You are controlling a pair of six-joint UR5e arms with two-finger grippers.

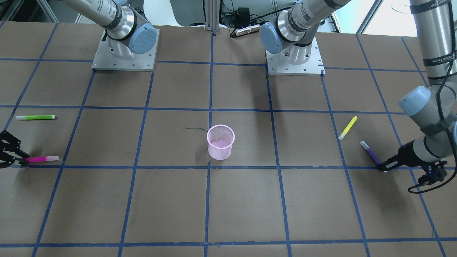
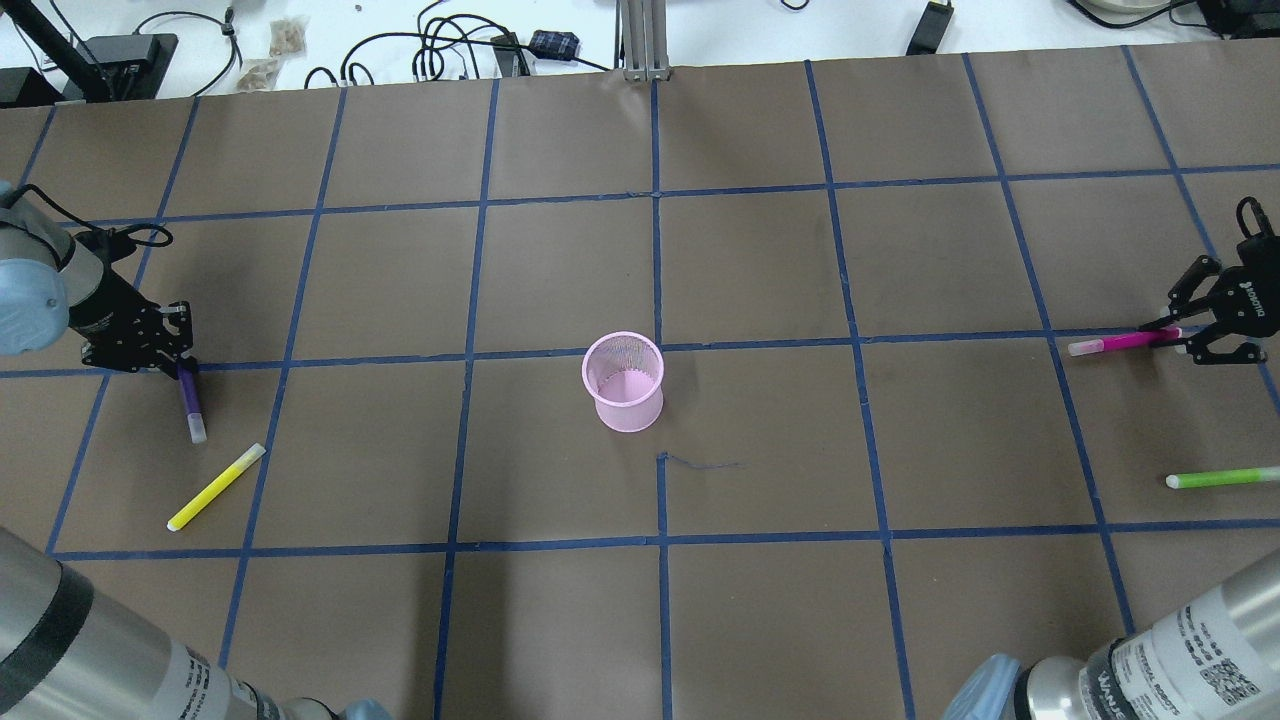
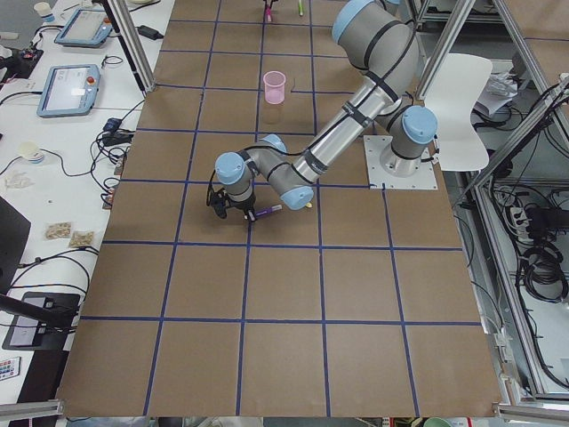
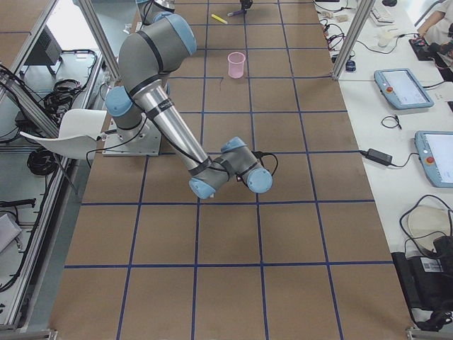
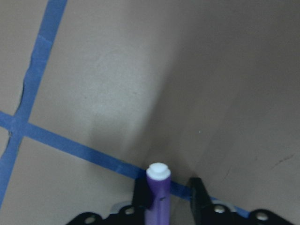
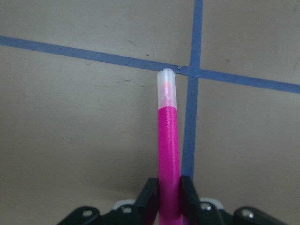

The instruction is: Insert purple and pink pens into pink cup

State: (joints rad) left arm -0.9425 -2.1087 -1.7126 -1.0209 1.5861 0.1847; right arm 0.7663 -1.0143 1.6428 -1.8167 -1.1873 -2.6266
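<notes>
Gripping is the step in hand, on both sides at once. The right end effector (image 6: 167,187) has a pad pressed on either side of the pink pen (image 6: 168,140), clamped near its tail. The pen seems to lie flat on the bench (image 2: 800,450), its cap pointing inward. The left end effector (image 5: 169,192) straddles the purple pen (image 5: 157,192) but is not clamped: one pad touches the barrel and the other stands apart from it.

Next, I judge, the left must close fully. Each arm must then lift, tip its pen upright and carry it well inward to the cup (image 2: 625,405), which stands upright and empty at mid-bench, far from both. A yellow pen (image 2: 215,487) and a green pen (image 2: 1220,478) lie near the targets and should be left alone.

Neither pen seems to have left the bench yet. The right wrist view cuts off the pink pen's gripped end, and in the right side view the near arm hides its own end effector.
</notes>
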